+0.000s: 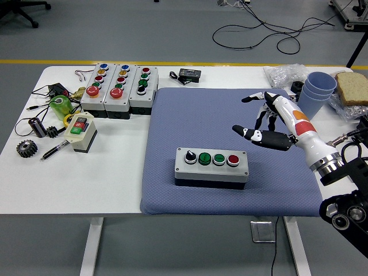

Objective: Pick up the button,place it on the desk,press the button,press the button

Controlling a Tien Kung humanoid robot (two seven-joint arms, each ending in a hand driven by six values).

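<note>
A grey button box (pixel 211 165) lies on the blue mat (pixel 224 115), near the mat's front edge. It carries a black knob, two green buttons and a red button (pixel 233 160) in a row. My right hand (pixel 265 119) is open, its fingers spread, and it hovers above the mat up and to the right of the box, clear of it. My left arm is out of view.
Three more button boxes (pixel 119 89) stand at the back left, with a small switch box (pixel 80 131), gears, a pen and cables beside them. Stacked blue cups (pixel 315 95), a plastic bag and bread (pixel 352 88) sit at the back right.
</note>
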